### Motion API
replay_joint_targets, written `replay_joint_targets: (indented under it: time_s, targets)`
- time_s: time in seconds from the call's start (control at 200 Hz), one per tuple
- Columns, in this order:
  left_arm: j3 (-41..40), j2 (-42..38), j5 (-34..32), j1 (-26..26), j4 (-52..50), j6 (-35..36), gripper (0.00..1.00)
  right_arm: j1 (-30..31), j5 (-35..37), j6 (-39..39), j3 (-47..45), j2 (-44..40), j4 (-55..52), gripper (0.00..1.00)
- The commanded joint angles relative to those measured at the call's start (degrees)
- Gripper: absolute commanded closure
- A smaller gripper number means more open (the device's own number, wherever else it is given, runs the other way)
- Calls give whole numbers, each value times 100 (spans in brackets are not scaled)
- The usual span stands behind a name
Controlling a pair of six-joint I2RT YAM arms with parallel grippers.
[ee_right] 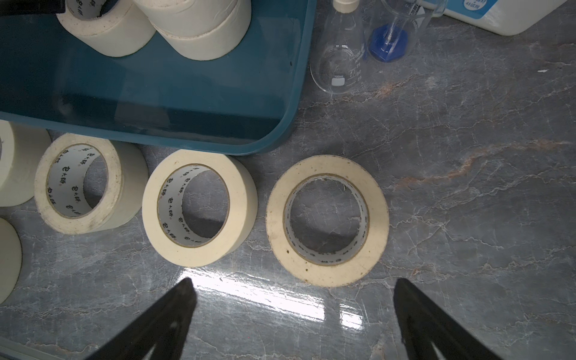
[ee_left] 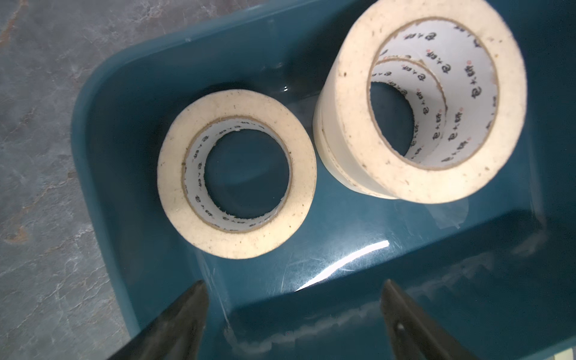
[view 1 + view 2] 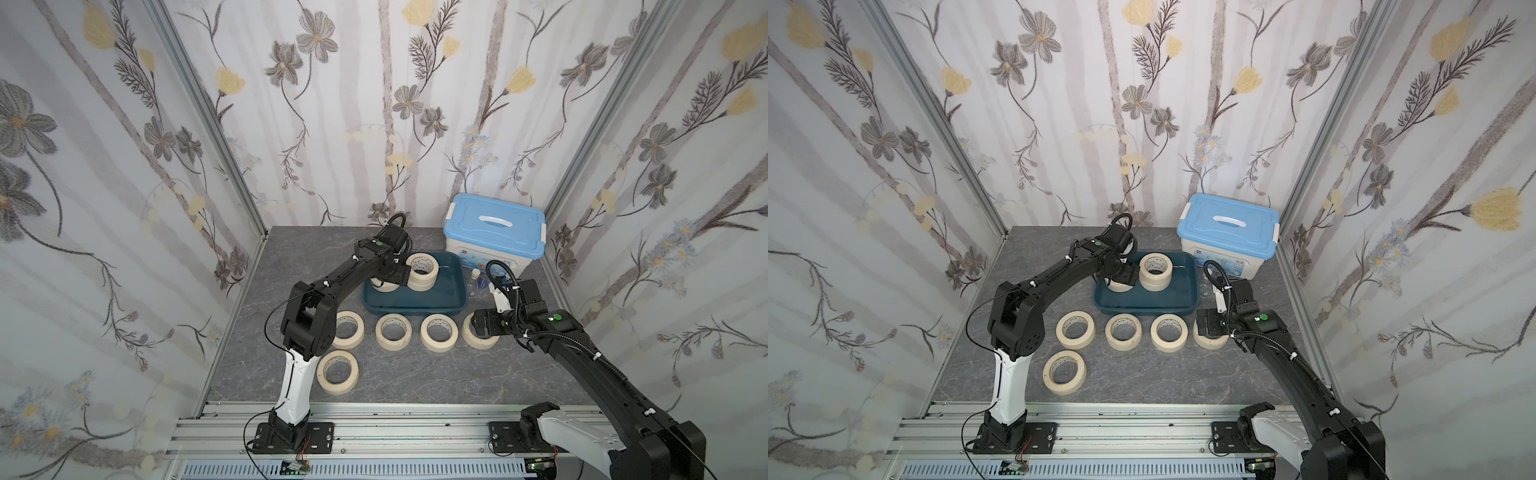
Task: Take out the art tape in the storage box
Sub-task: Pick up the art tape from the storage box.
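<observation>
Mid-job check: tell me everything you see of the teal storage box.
The storage box is a shallow, glossy dark teal plastic tray, rectangular with rounded corners, lidless. It lies flat on the grey marbled table, in front of the blue-lidded white bin. On its floor stand a single tape roll and a stack of two rolls. The open left hand hangs over it.

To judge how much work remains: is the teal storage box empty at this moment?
Not empty. Inside the storage box lie a single roll and, beside it, a stack of two rolls.
</observation>
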Motion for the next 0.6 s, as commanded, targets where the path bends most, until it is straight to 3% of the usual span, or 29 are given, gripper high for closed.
replay_joint_targets:
  time_s: [0.0,0.335,0.595]
  targets:
    - [299,254,190,98,-308,217,15,-4,12,86,-15,-40,66,0]
    - [1248,1056,425,182,-671,352,20,-13,42,88,-17,-39,50,0]
    - [2342,1857,313,180,-1175,543,32,-21,56,94,-74,-92,40,0]
